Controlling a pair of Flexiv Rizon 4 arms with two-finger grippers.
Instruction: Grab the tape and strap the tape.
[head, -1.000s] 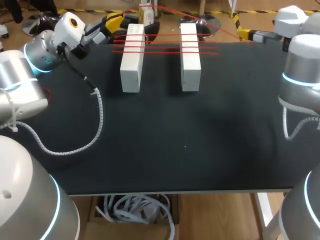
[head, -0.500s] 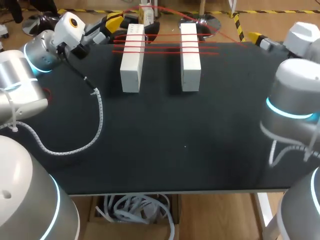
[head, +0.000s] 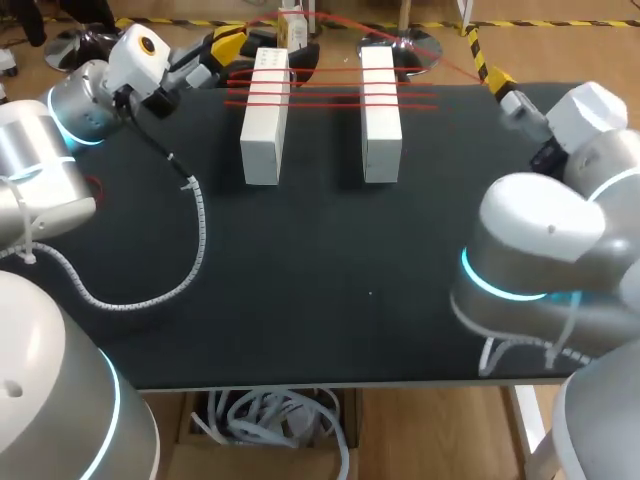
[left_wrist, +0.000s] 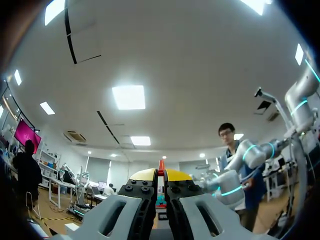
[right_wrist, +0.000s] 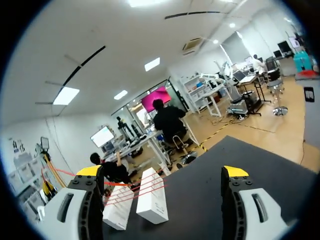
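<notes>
Two white blocks (head: 265, 130) (head: 381, 125) stand side by side at the table's far middle. Thin red tape (head: 330, 95) runs across both in several strands, and a loose strand arcs behind them toward the right. My left gripper (head: 225, 48) sits at the far left beside the left block, shut, with a bit of red tape (left_wrist: 161, 166) pinched between its yellow tips. My right gripper (head: 503, 85) hovers at the far right edge, open and empty. In its wrist view the gripper (right_wrist: 162, 172) faces the blocks (right_wrist: 152, 202) and the tape (right_wrist: 135, 192) ahead.
A grey spiral cable (head: 190, 250) from my left arm loops over the black table (head: 350, 300) at the left. My right arm's bulky elbow (head: 540, 250) hangs over the table's front right.
My right arm has swung, its elbow dropping in over the front right of the table while its gripper shifts near the far right edge. The left arm and the tape have not moved.
</notes>
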